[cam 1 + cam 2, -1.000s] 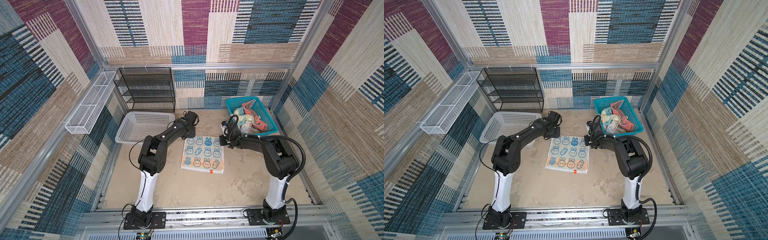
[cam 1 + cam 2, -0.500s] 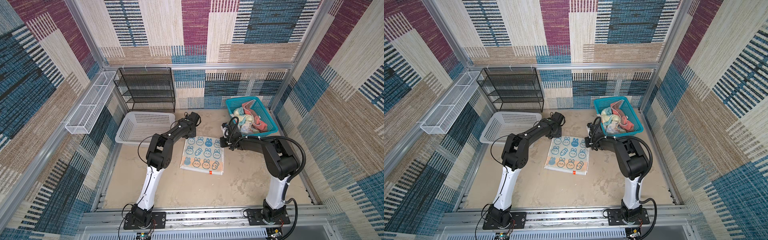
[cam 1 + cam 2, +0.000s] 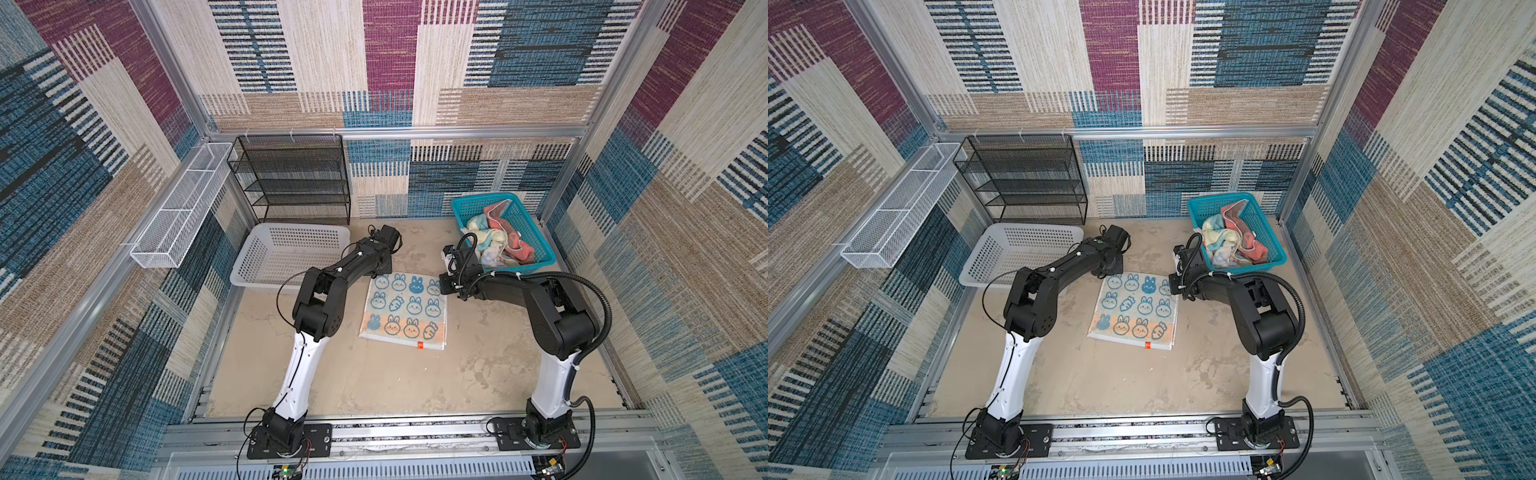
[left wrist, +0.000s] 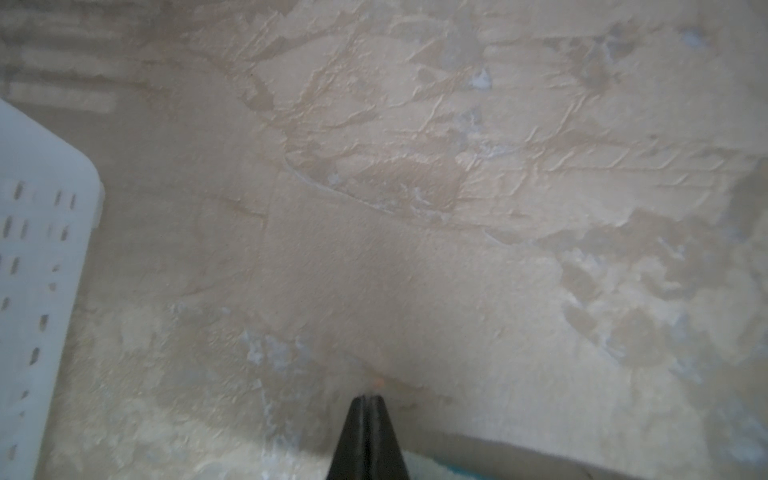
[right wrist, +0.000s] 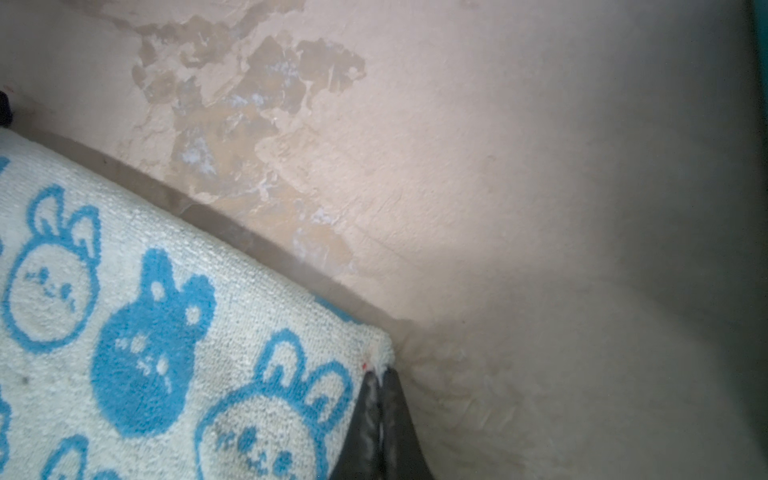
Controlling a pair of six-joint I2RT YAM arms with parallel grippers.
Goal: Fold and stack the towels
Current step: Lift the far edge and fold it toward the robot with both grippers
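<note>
Progress looks slight: in both top views the bunny towel [image 3: 405, 309] lies folded in half on the tabletop [image 3: 374, 382], nothing stacked, other towels [image 3: 496, 243] heaped in the teal basket [image 3: 480, 198]. Left wrist view: left pincer [image 4: 368, 400] shut beside the towel's edge, grip unclear. Right wrist view: right pincer [image 5: 379, 374] clamped on that towel's far corner.

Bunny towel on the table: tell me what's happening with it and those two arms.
The bunny towel lies flat on the table, already folded in half. The right pincer is shut on its far right corner. The left pincer is shut at the far left corner; whether it grips cloth is unclear. More towels sit crumpled in the teal basket, waiting their turn.
</note>
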